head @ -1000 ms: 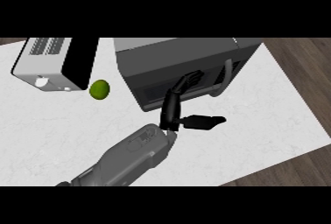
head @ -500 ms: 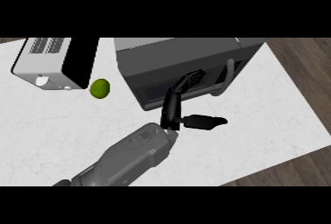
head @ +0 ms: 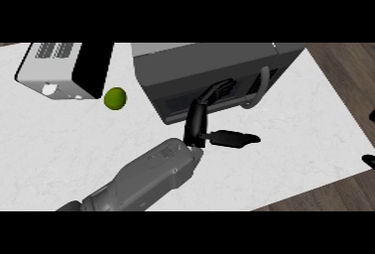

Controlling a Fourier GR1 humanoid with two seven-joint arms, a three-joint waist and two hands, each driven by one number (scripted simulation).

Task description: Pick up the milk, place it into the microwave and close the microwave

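On the white counter [head: 66, 134], left hand [head: 199, 116] presses straight fingers against the microwave [head: 198, 64].

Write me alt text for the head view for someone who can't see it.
A black hand on a grey forearm presses straight fingers against the front of a dark grey microwave on a white counter. A green fruit lies left of the microwave, beside a toaster.

The microwave [head: 212, 74] is a dark grey box standing on the white surface [head: 293, 144], just right of a green fruit [head: 115, 98]. Its door looks shut, a curved grey handle [head: 258, 89] running along the front's right side. The milk cannot be seen anywhere around it.
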